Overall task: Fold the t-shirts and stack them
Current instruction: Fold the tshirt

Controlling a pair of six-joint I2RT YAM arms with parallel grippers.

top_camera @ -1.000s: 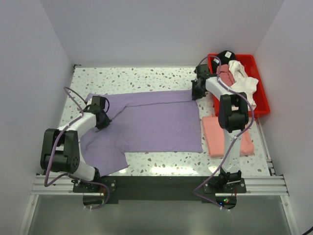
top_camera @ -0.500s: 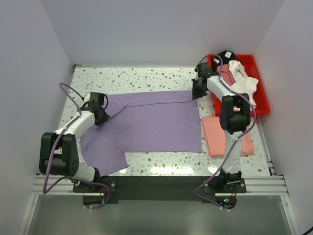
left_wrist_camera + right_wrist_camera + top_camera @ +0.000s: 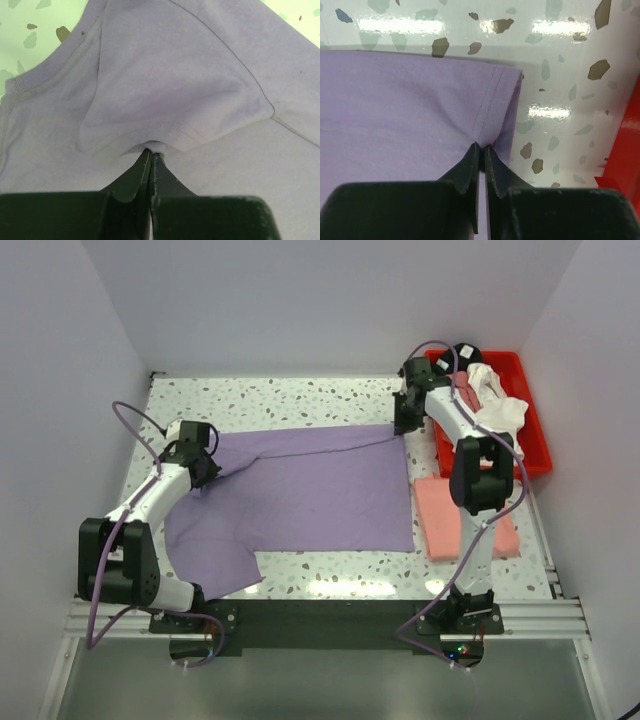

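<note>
A lavender-purple t-shirt (image 3: pixel 310 485) lies spread across the speckled table. My left gripper (image 3: pixel 200 468) is shut on its cloth by the sleeve and collar at the left; in the left wrist view the jaws (image 3: pixel 151 155) pinch a fold of the shirt (image 3: pixel 175 85). My right gripper (image 3: pixel 402 426) is shut on the shirt's far right hem corner; in the right wrist view the jaws (image 3: pixel 482 146) pinch the hem (image 3: pixel 492 107). A folded salmon-pink t-shirt (image 3: pixel 465 515) lies at the right.
A red plastic bin (image 3: pixel 535 435) at the far right holds dusty-rose, white and black shirts (image 3: pixel 490 400); its red edge shows in the right wrist view (image 3: pixel 625 145). White walls close in the table on three sides.
Both grippers have risen, holding the shirt. The left one shifted up and left, pulling the shirt's left side; the right one lifted the far hem corner.
</note>
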